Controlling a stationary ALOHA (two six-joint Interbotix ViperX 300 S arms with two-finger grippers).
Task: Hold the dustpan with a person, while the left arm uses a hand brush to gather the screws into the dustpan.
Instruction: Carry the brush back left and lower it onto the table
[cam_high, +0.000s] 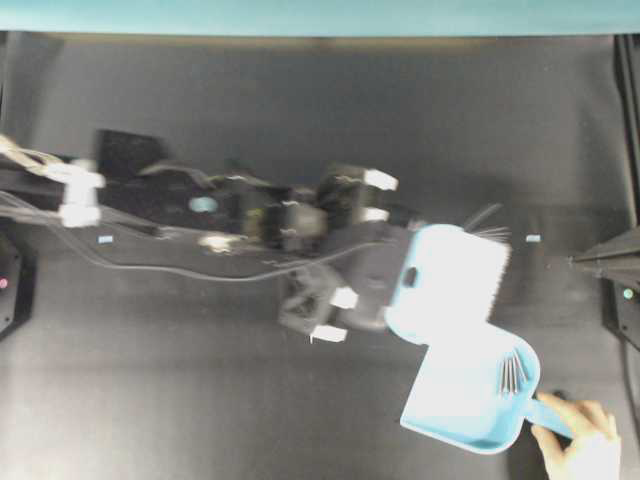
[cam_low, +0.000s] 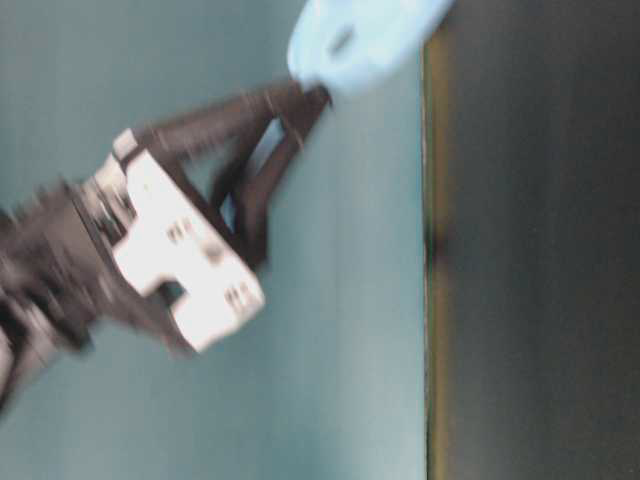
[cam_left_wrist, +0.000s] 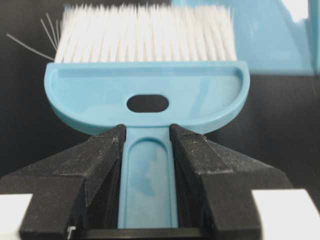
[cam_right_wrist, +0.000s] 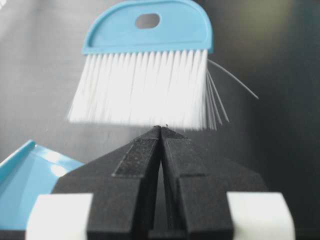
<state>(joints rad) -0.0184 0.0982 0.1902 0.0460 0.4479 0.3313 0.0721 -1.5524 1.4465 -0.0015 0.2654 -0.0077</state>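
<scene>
left gripper (cam_left_wrist: 147, 145) jaws pinching hand brush (cam_left_wrist: 147, 92) handle (light, stiff plastic, soft bristles) | right gripper (cam_right_wrist: 161, 131) jaws pressed together | screws (cam_high: 513, 372) in dustpan (cam_high: 470, 395)

We see right gripper (cam_right_wrist: 161, 131) jaws pressed together, empty. Hand brush (cam_right_wrist: 150, 55) ahead, bristles toward us, stray bristles at right. Dustpan (cam_right_wrist: 27, 185) corner lower left on dark table (cam_right_wrist: 280, 60).
</scene>
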